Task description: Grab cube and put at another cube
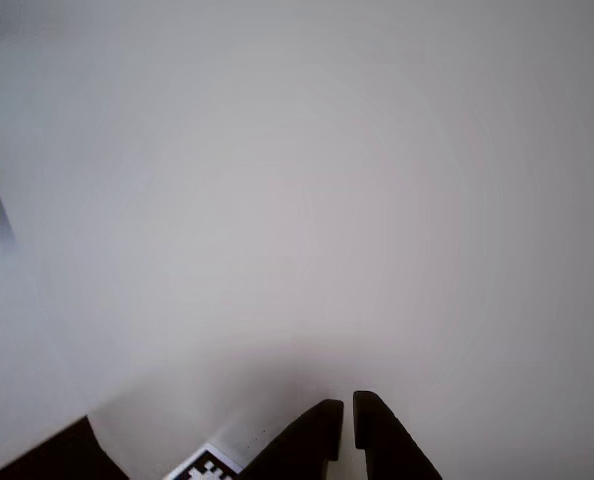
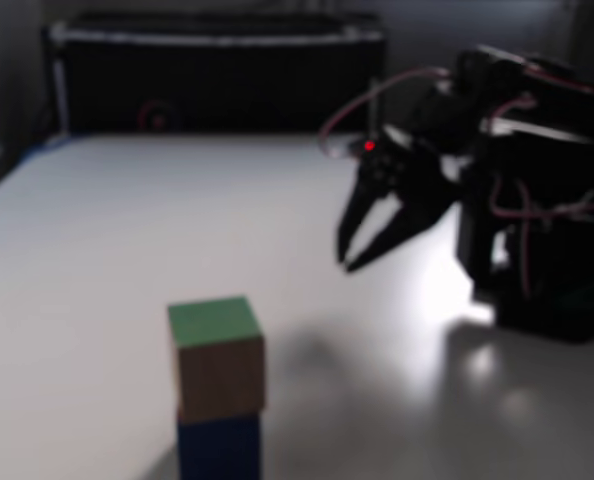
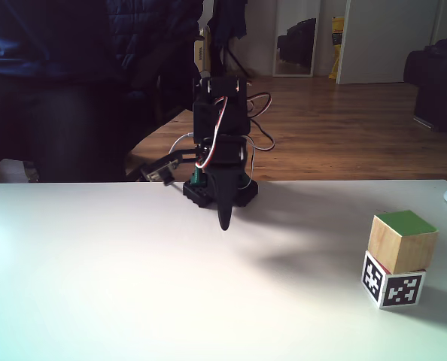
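Stacking is seen in both fixed views: the cube point(image 3: 403, 240), green face up, is set squarely on top of another cube point(image 3: 393, 284), whose black-and-white marker faces the camera. The gripper point(image 2: 349, 262) is held low over the white table point(image 3: 95, 286), well apart from the stack, its fingers nearly together with a narrow gap and nothing held between them.

the arm point(image 3: 217, 154) is all black plastic, boxy at the joints, on a black base point(image 3: 220, 194). red and white cables point(image 2: 372, 100) loop along its links. a small red light point(image 2: 369, 147) glows above the gripper point(image 2: 349, 262), whose two fingers taper to narrow points.
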